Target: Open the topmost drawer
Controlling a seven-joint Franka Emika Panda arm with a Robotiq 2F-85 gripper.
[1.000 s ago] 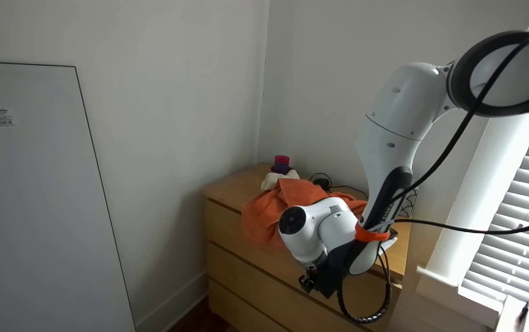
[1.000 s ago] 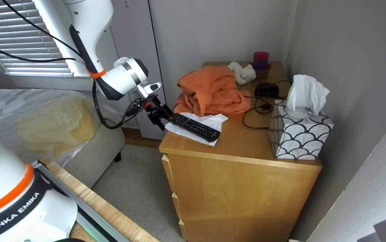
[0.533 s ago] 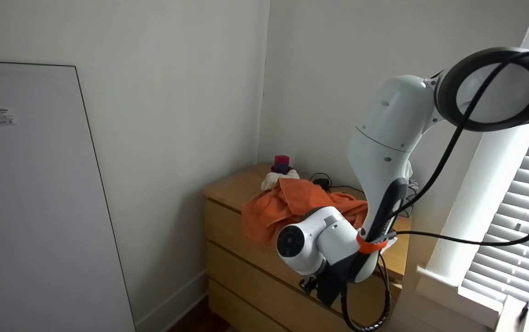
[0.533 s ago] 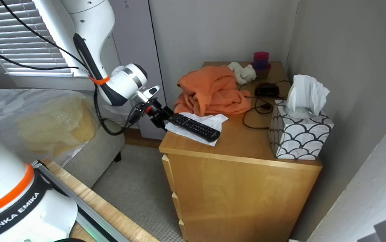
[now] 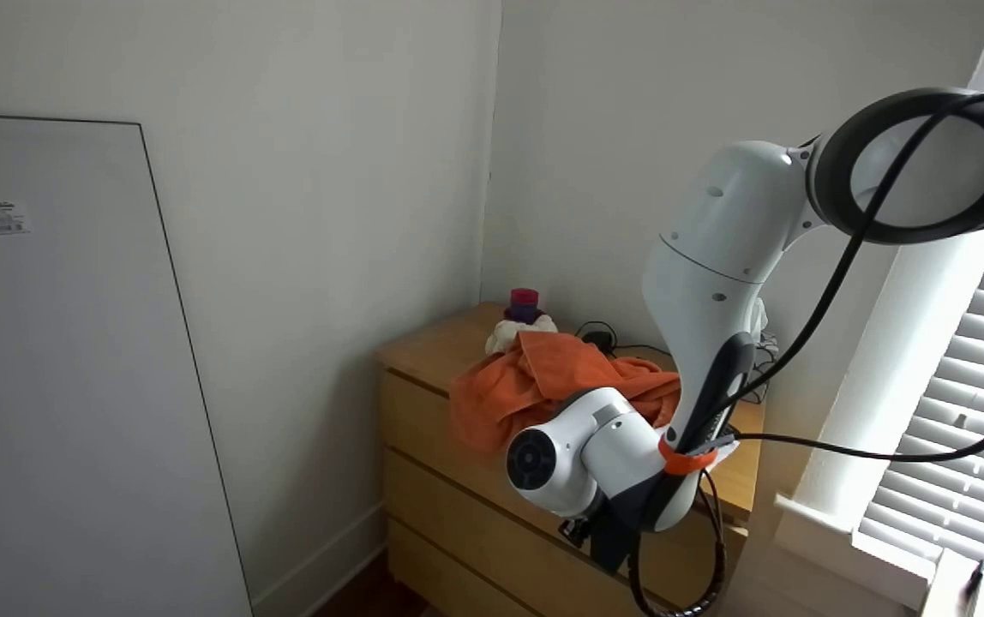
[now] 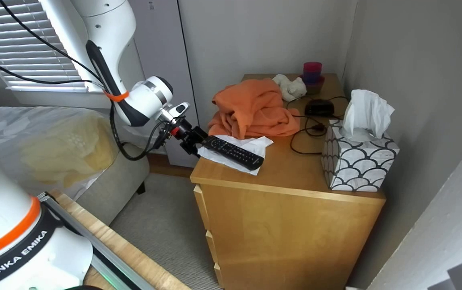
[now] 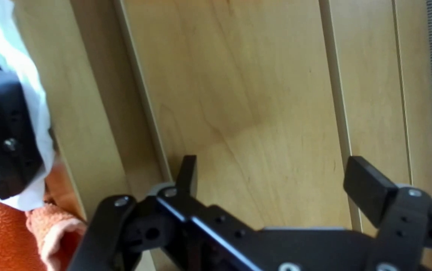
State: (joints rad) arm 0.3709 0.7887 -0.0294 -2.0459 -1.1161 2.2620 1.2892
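The topmost drawer has a plain pale-wood front, which fills the middle of the wrist view. It also shows in an exterior view, and its end shows in an exterior view. It looks shut; its inside does not show. My gripper is open and empty in front of this front. One finger is near the drawer's top edge, the other near the gap above the second drawer; I cannot tell whether either touches. In an exterior view the gripper is at the dresser's front corner, partly behind the remote.
On the dresser top lie a black remote on white paper, an orange cloth, a black device with cables, cups and a tissue box. The cloth hangs over the drawer front.
The arm has moved lower over the last second, then shifted slightly. The gripper has come down a little at the dresser's front. The drawer and the things on top have not moved.
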